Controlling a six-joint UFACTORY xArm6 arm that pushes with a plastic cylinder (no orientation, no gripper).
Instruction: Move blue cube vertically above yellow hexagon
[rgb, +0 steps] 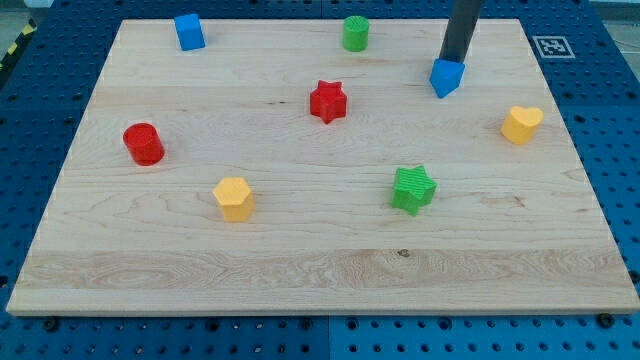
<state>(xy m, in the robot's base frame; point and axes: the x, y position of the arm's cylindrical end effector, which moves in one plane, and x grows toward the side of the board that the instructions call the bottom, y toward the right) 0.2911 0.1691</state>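
Observation:
A blue cube (189, 31) stands near the board's top left. The yellow hexagon (234, 198) lies left of centre, toward the view's bottom. My tip (452, 62) is at the view's upper right, far from both. It rests against the top edge of a second blue block (447, 78), which is angular; I cannot make out its exact shape. The dark rod rises out of the view's top.
On the wooden board (320, 270) lie a red star (327, 101) at centre, a red cylinder (144, 143) at left, a green cylinder (355, 33) at top, a green star (413, 189) and a yellow heart (521, 124) at right.

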